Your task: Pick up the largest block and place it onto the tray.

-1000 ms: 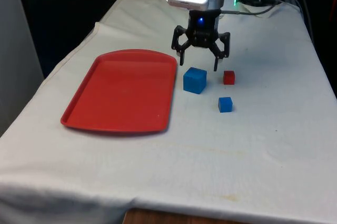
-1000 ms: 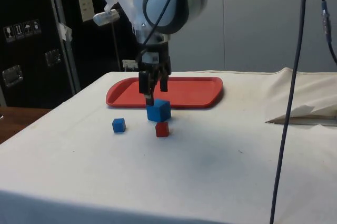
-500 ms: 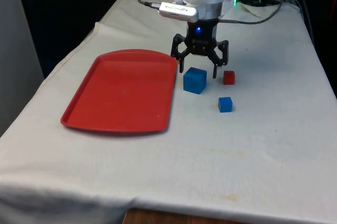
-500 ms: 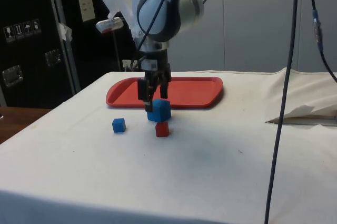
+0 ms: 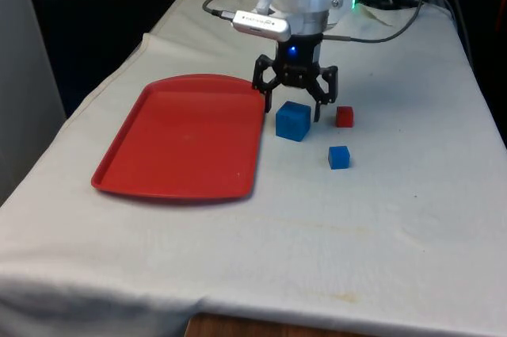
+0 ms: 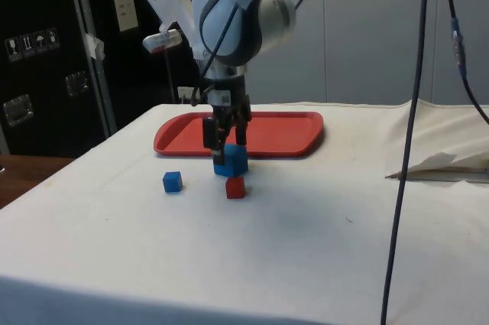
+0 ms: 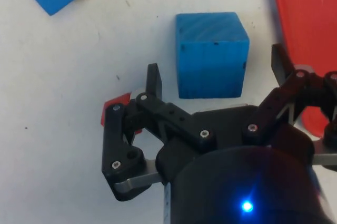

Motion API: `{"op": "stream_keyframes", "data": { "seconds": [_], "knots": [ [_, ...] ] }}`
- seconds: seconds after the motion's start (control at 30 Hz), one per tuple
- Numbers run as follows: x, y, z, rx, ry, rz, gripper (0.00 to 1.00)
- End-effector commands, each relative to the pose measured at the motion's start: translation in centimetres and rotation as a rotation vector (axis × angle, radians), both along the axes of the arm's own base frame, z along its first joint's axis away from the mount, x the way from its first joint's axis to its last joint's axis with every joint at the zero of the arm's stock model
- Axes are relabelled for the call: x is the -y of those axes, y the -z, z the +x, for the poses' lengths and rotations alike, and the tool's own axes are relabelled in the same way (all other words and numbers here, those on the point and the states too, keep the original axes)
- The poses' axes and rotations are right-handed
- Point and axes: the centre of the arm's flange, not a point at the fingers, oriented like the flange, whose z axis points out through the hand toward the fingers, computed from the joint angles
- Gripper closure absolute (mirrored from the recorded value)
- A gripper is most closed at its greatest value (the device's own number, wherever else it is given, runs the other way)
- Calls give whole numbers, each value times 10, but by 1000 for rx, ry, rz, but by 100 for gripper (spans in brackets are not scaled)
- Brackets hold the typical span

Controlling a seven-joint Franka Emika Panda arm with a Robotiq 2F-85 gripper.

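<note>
The large blue block stands on the white cloth just beside the red tray, on the front view's right of the tray's rim. In this view the gripper hangs right over it with the fingers spread wide, one on each side of the block and not touching it; it holds nothing. The small red block is near the finger on the front view's right, and the small blue block lies a little more toward the camera.

In the side view the gripper is low, with its tips about at the top of the large blue block. The small red block is just beside it, the small blue block is apart, and the tray lies behind.

In the wrist view the large blue block sits between the open fingers, slightly turned against their line. The small red block is close behind one finger and the tray is close to the other.

I judge two risks: a finger may push the small red block or land on the tray's rim on the way down, and the small turn may make the block twist when the fingers close. The block is a cube, so it has no long axis; its faces are slightly rotated from the tray's edge.
</note>
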Motion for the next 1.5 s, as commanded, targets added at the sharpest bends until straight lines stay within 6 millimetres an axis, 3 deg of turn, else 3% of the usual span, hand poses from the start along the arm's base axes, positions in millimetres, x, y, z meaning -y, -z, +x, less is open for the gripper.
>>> {"op": "stream_keyframes", "data": {
  "seconds": [0.0,0.37,0.5,0.53,0.57,0.63,0.97,1.23,1.47],
  "knots": [
    [0,1,2,10,2,8,0],
    [5,11,5,1,15,-5,2],
    [6,12,4,-1,18,-7,43],
    [6,12,4,-1,18,-8,56],
    [6,11,4,-1,19,-8,77],
    [7,12,4,-10,18,-12,99],
    [7,10,4,-1,21,-9,100],
    [8,-9,8,12,23,7,100],
    [10,-38,10,25,25,23,100]
  ]
}}
